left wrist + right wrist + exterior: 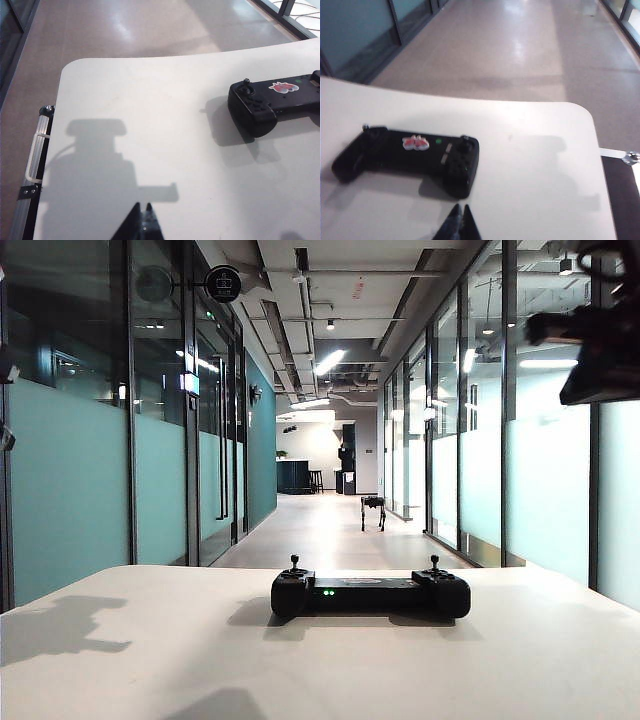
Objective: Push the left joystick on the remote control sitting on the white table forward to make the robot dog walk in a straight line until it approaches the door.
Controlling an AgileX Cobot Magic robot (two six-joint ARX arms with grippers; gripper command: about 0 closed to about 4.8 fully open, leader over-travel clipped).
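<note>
A long corridor (320, 530) with frosted glass walls (70, 480) on both sides and a pale glossy floor runs away from the camera toward a bright far end. In the foreground, the white desk (150, 660) spans the whole width of the exterior view, with a rounded corner showing in each wrist view. The remote control (370, 594) lies flat on the desk near its far edge, a little to the right of the middle in the exterior view, its two thin thumbsticks standing up from the bulging ends and small green lights glowing on the side facing the camera; a red and white sticker sits on its top face. Nothing touches the controller. Far down the corridor, slightly right of centre, the robot dog (373, 511) stands on the floor, small and dark, well apart from the desk. A black piece of the right arm (600, 350) hangs blurred in the upper right corner of the exterior view. The left pincer (144, 222) is above bare desk, well apart from the controller's nearer end, its fingertips pressed together on nothing. The right pincer (459, 221) is high above the desk, well clear of the controller, its tips likewise pressed together and empty.
</note>
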